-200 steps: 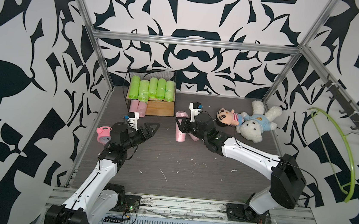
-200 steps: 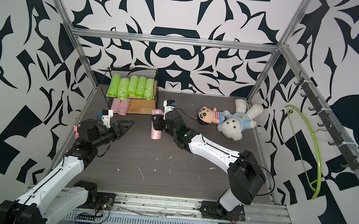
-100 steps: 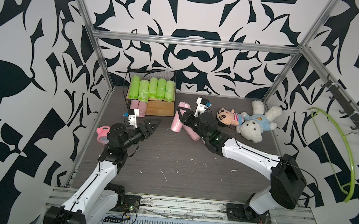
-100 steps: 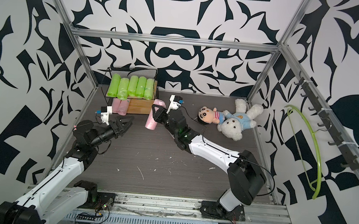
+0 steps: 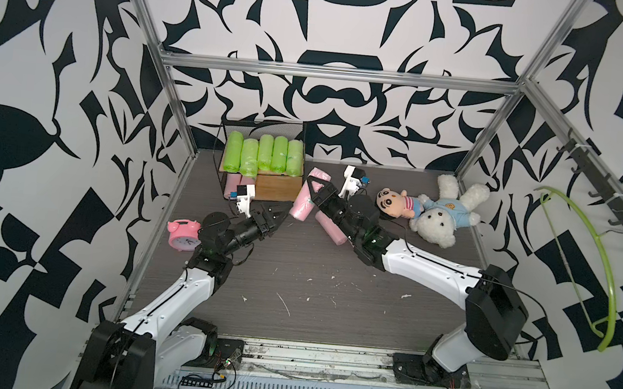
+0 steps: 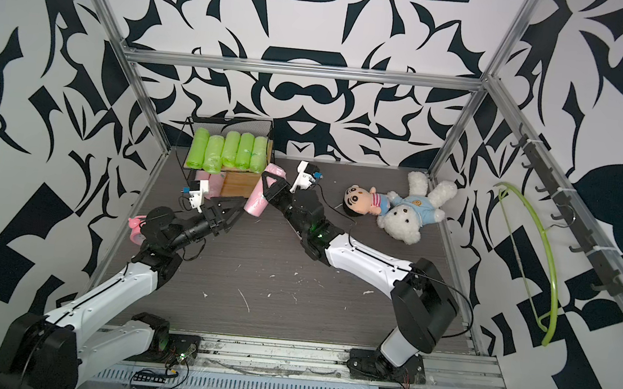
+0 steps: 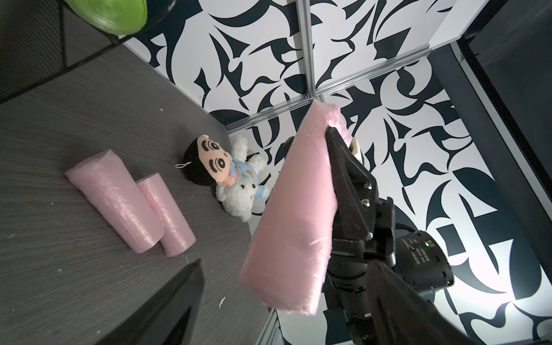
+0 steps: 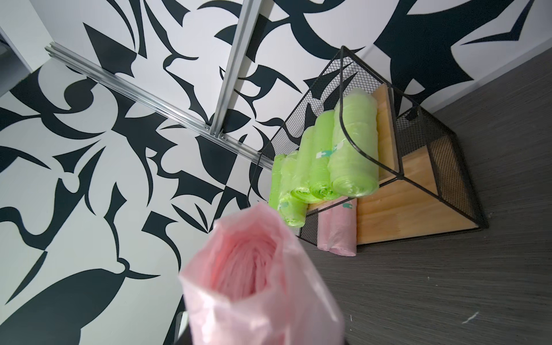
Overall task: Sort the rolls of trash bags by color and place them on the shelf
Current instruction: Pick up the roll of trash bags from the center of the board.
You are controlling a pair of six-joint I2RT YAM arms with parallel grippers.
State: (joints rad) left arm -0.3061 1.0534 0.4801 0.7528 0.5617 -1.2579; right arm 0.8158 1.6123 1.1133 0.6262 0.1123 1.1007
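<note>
Top views: shelf (image 5: 277, 188) sits at the back left of the surface (image 5: 312, 289), with five green rolls (image 5: 263, 154) side by side on the upper board and shelved pink rolls (image 5: 233, 184) on the lower board. Right end effector (image 5: 312, 191) is clamped on the held pink roll (image 5: 303, 204), which is raised and tilted just right of the shelf. Left end effector (image 5: 278, 215) is spread wide and empty, tips just beside that roll's lower end. Left wrist: held pink roll (image 7: 295, 215) hangs between the spread left fingers (image 7: 173, 298), no contact seen. Two loose pink rolls (image 7: 116, 197) lie touching on the surface near plush toys (image 7: 236, 185). Right wrist: held pink roll (image 8: 263, 283) fills the foreground, shelf (image 8: 418, 194) beyond.
</note>
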